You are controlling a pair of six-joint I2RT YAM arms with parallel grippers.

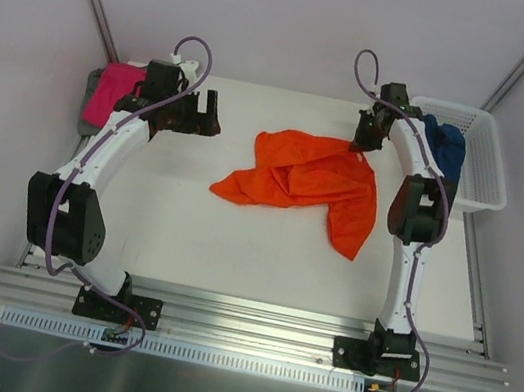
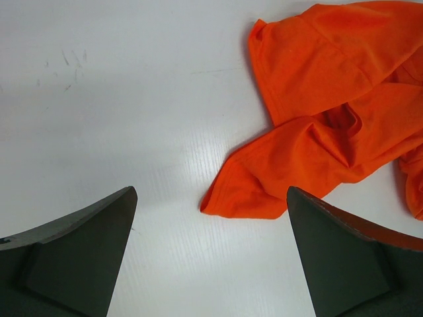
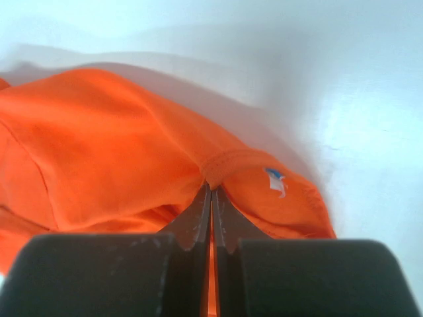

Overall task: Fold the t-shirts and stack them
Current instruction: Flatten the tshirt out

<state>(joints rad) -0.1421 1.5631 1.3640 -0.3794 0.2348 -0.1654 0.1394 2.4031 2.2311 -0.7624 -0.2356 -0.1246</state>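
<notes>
Spread wide and holding nothing, my left gripper [image 1: 204,110] hangs over bare table [image 1: 184,233] in the upper left of the overhead frame. Just beyond it, at the far left edge, the magenta shirt [image 1: 112,94] lies on top of the grey shirt [image 1: 86,114]. I take that pair for the start of the stack, though my own arm hides part of it and I cannot tell how neat the folds are.

In the middle of the frame the orange shirt [image 1: 311,179] lies crumpled and twisted, one end trailing left toward my open fingers and another lobe hanging toward the lower right. It is not yet spread flat, so I judge its folding has barely begun.

At its upper right corner my right gripper [image 3: 211,191] is pressed together on a stitched edge of the orange cloth, close to a small label [image 3: 275,181].

Farthest right, the dark blue shirt [image 1: 448,146] sits bunched in the white basket [image 1: 481,189], untouched. By my reckoning about half the work is left: orange to flatten, fold and stack, then blue.

What stands in the way is mostly the orange shirt's own tangle; my right forearm also crosses in front of the basket
</notes>
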